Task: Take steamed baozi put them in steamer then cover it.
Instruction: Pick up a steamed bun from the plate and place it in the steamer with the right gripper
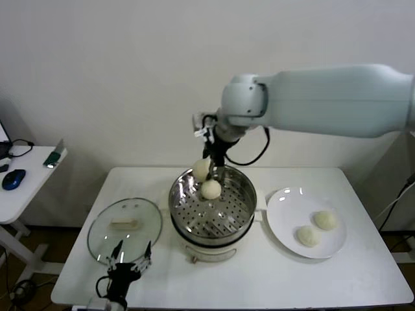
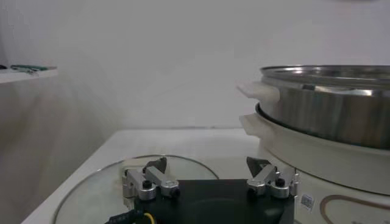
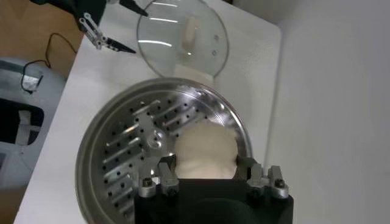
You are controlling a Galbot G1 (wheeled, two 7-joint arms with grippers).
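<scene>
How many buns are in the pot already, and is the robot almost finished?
One bun already sits at the back of the steamer. The right gripper holds a second bun over the tray. Two buns wait on the plate. The glass lid lies on the table beside the open left gripper, so roughly halfway.

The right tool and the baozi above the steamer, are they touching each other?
Touching. In the right wrist view the right tool has its fingers pressed on both sides of the baozi, over the steamer; no gap shows.
</scene>
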